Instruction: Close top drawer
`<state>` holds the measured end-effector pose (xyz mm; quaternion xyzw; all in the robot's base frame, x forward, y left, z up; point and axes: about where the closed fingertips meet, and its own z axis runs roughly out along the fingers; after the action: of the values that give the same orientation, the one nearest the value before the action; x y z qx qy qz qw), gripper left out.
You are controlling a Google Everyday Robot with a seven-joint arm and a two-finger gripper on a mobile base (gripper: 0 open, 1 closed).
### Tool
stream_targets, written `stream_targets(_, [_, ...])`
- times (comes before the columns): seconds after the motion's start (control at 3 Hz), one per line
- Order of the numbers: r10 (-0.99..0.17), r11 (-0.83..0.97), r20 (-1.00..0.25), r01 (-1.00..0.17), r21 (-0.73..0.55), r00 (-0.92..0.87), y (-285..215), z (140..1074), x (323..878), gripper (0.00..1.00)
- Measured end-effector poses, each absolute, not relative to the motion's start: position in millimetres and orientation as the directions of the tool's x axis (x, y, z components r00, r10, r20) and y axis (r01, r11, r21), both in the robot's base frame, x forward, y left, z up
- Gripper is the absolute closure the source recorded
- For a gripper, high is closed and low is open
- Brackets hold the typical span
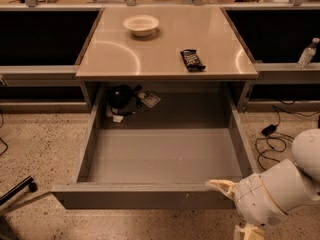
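The top drawer (140,196) is a wide grey metal drawer, pulled far out from under the table toward the camera, its inside floor mostly bare. Its plain front runs along the bottom of the view. My gripper (234,209) is at the lower right, by the drawer's front right corner. Its pale fingers are spread apart and hold nothing. The upper finger (220,186) lies at the top edge of the drawer front; the lower finger (247,232) is below, at the frame's edge.
A white bowl (141,24) and a dark snack bar (192,60) lie on the tabletop (115,54). A black object (120,98) and a small card (150,100) sit at the drawer's far end. A water bottle (306,53) and floor cables (272,134) are at the right.
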<state>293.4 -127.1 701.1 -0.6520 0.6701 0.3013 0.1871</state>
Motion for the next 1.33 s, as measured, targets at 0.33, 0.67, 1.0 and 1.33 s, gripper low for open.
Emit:
stream_targets(0.33, [-0.755, -0.034, -0.649, -0.982, 0.185, -0.097, -126.7, 693.6, 282.1, 0.00])
stream_targets(0.67, [-0.748, -0.034, -0.656, -0.980, 0.196, -0.105, -127.0, 692.2, 275.1, 0.00])
stream_targets(1.0, [-0.733, -0.035, -0.670, -0.976, 0.215, -0.122, -130.7, 687.9, 267.9, 0.00])
stream_targets(1.33, [-0.725, -0.036, -0.672, -0.967, 0.253, -0.149, -132.7, 667.4, 265.3, 0.00])
